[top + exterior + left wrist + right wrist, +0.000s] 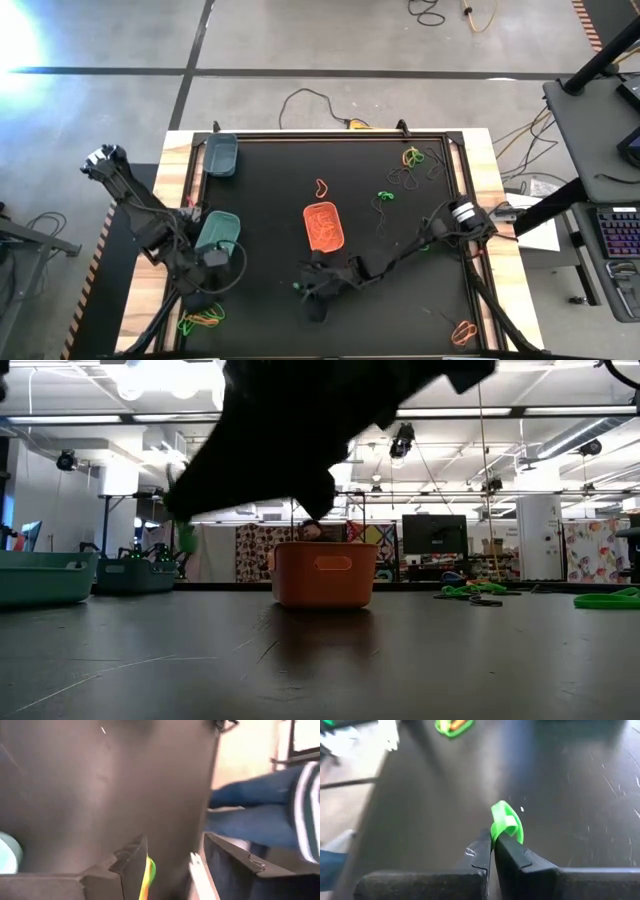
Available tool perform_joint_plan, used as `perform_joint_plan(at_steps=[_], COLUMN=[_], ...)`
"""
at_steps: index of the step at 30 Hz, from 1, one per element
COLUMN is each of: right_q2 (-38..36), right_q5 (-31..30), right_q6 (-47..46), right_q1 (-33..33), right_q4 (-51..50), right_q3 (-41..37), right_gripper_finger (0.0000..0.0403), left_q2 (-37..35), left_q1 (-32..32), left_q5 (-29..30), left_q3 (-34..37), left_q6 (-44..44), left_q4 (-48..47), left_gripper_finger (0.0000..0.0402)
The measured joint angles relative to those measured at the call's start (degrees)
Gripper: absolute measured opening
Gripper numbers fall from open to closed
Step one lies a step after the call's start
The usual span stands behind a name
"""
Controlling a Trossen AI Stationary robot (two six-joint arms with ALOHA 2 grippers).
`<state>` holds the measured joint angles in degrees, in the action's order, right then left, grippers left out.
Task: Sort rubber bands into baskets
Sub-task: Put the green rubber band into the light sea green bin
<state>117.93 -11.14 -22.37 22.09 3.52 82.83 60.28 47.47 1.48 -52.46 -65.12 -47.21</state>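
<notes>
From the high view, three baskets sit on the black table (270, 200). The orange basket (324, 227) lies near the middle and holds a tangle of orange bands. The light teal basket (218, 231) sits by the left edge and the dark grey-teal basket (220, 155) at the far left corner; what they hold cannot be made out. Loose rubber bands are scattered: an orange loop (321, 186) just beyond the orange basket, a dark and green cluster (415, 168) toward the far right, an orange pair (464, 332) at the near right corner, and green and orange ones (200, 320) near the left arm's base. The right gripper (312, 288) reaches in on the near side of the orange basket; the left gripper (210, 262) rests just on the near side of the light teal basket.

In the low view, the orange basket (324, 573) stands upright mid-table, the two teal ones at the left, and green bands (606, 599) lie at the right.

In the left wrist view, the fingers (127, 870) stand apart, with a green-yellow band (148, 875) beside one.

In the right wrist view, the fingers (512, 855) are pinched together on a bright green band (506, 823), a folded loop standing up from the tips above the table.
</notes>
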Motion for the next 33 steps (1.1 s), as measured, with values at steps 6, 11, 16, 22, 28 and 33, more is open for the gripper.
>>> perform_joint_plan(at_steps=[6,11,16,22,28,33], right_q2=[2.4,2.6,2.9,0.1,-6.9,-13.0], right_q5=[-5.1,-3.4,-3.5,-2.4,-2.7,-4.9], right_q6=[-0.9,-2.0,-1.2,-2.0,-3.5,-2.4], right_q1=[2.6,2.7,2.5,2.6,3.0,4.3], right_q4=[-2.4,-5.9,-6.2,-7.7,-18.7,-25.4], right_q3=[0.0,0.0,0.0,0.0,0.0,0.1], right_gripper_finger=[0.0015,0.0049,0.0111,0.017,0.0202,0.0205], left_q2=[4.8,9.2,14.2,20.9,27.6,32.8], left_q1=[-1.5,-2.8,-6.2,-9.4,-10.6,-11.4], left_q5=[4.6,8.6,10.7,13.0,15.6,17.2], left_q3=[-0.3,-0.3,-0.3,-0.3,-0.3,-0.3], left_q6=[3.8,9.5,14.5,24.3,29.6,31.5], left_q4=[2.6,7.6,12.4,23.5,28.0,33.0], left_gripper_finger=[0.0178,0.0177,0.0177,0.0183,0.0203,0.0221])
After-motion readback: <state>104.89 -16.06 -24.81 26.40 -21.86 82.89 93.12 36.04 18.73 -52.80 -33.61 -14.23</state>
